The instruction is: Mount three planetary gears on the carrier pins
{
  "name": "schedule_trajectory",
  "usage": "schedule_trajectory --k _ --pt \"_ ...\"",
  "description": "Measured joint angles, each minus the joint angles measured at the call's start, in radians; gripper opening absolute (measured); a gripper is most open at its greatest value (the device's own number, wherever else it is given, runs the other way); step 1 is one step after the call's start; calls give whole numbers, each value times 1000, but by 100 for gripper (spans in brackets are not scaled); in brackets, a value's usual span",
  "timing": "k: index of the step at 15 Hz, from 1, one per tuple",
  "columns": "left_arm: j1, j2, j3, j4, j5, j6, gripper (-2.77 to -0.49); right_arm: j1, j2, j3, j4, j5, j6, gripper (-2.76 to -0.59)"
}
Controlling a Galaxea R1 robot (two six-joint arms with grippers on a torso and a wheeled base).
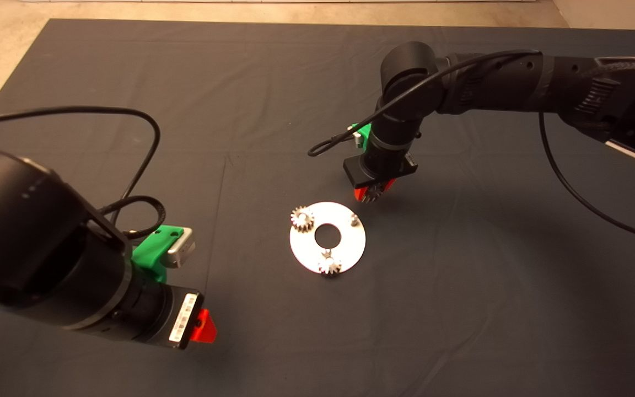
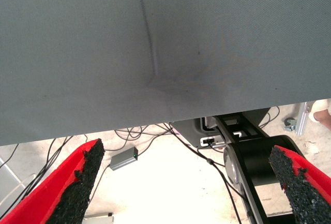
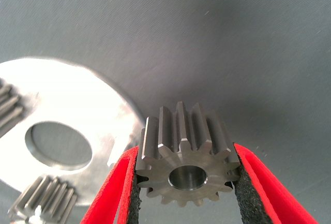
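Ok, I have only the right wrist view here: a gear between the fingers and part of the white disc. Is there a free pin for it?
Observer: Yes. In the head view one carrier pin stands bare on the white disc. The other two planetary gears sit on their pins.
Operator: Is my gripper above that pin?
Observer: No. The right gripper, shut on the third gear, hangs just outside the disc's rim, on the side nearest the bare pin.
Operator: And the left arm?
Observer: The left gripper is open, away from the disc, near the front edge of the mat.
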Motion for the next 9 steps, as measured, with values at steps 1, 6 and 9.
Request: schedule_trajectory --k 1,6,9 --pt "0 0 0 0 0 0 -93 0 0 8 3 0 0 -229" --pt "0 0 0 0 0 0 -93 0 7 22 14 -3 3 -229" --pt "0 0 0 0 0 0 -93 0 26 22 17 -2 4 -229"
